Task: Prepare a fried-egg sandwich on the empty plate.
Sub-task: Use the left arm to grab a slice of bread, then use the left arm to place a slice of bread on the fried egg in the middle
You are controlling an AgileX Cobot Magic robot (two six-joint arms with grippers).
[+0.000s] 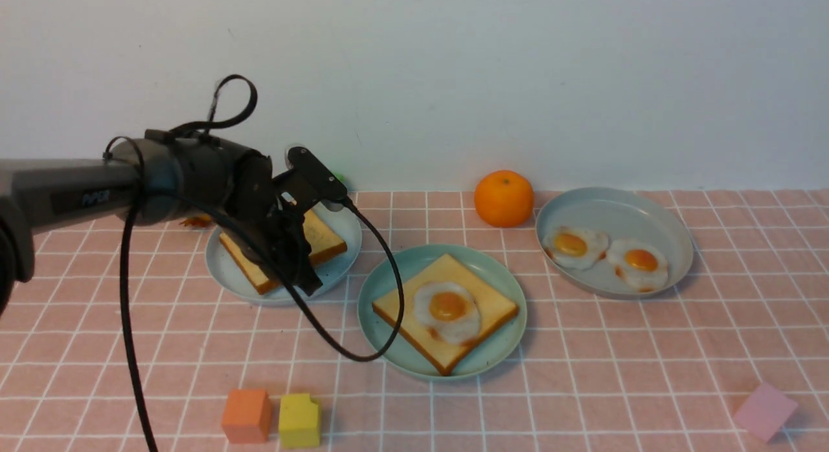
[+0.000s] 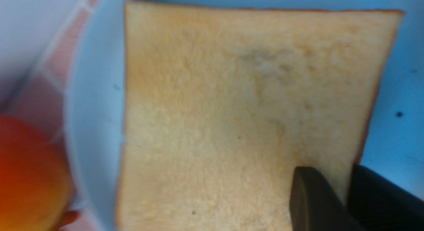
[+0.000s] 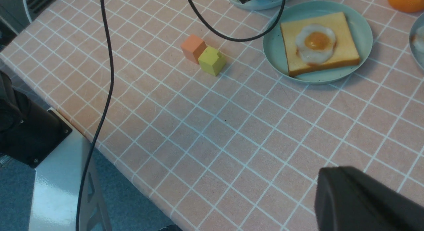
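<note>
The teal plate [image 1: 395, 271] [image 3: 275, 49] at mid-table holds one toast slice [image 1: 479, 309] [image 3: 344, 49] with a fried egg [image 1: 447, 309] [image 3: 316, 42] on top. A second toast slice [image 1: 324, 238] [image 2: 232, 108] lies on a pale blue plate [image 1: 223, 271] to the left. My left gripper [image 1: 295, 264] [image 2: 331, 173] is down on this slice, one finger on its top face and the other outside its crust edge, pinching that edge. My right gripper [image 3: 323, 176] shows only in the right wrist view, shut and empty above bare tablecloth.
A grey-blue plate [image 1: 615, 206] with two fried eggs stands at the right, an orange [image 1: 503, 198] behind. Orange [image 1: 246, 416], yellow [image 1: 300, 419] and pink [image 1: 764, 411] cubes sit near the front. The left arm's cable [image 1: 382, 296] loops over the teal plate. The table edge [image 3: 99, 138] drops off.
</note>
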